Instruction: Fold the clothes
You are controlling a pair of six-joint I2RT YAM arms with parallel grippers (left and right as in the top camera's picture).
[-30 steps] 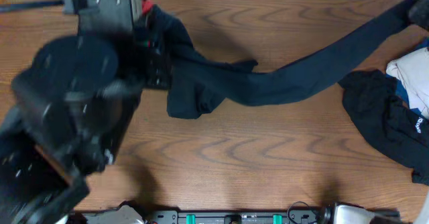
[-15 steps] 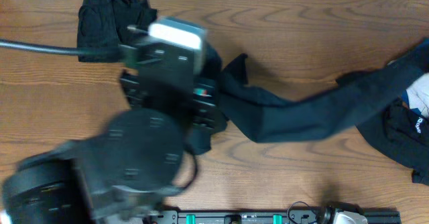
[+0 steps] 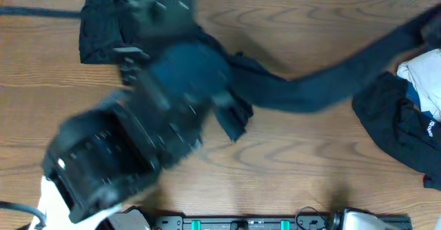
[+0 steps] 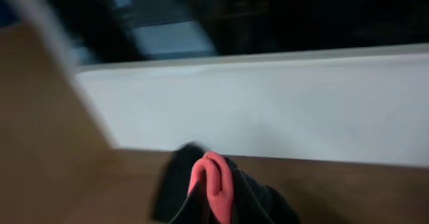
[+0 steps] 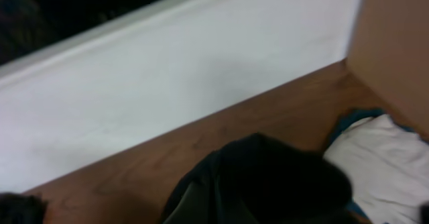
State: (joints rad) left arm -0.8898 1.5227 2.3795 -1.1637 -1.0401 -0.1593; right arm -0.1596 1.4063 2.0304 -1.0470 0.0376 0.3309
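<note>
1. The wooden tabletop (image 3: 289,161) is carrying all the clothes but the one held up in the air, and the blurred left arm (image 3: 138,127) is covering much of its left half.
2. The long black trouser-like piece (image 3: 310,92) is stretching from under that arm to the upper right corner. It is looking soft, light and limp, so the waist edge and the leg end are seeming the best holds.
3. A black garment (image 3: 393,127) and a white garment (image 3: 422,71) are lying heaped at the right edge, and a black bundle (image 3: 100,27) is sitting at the upper left.
4. The coral-red band (image 4: 211,184) is bunching at the bottom centre of the left wrist view.
5. The left fingers and right fingers are not showing; both are closed, apparently pinching the trouser-like piece's ends.
</note>
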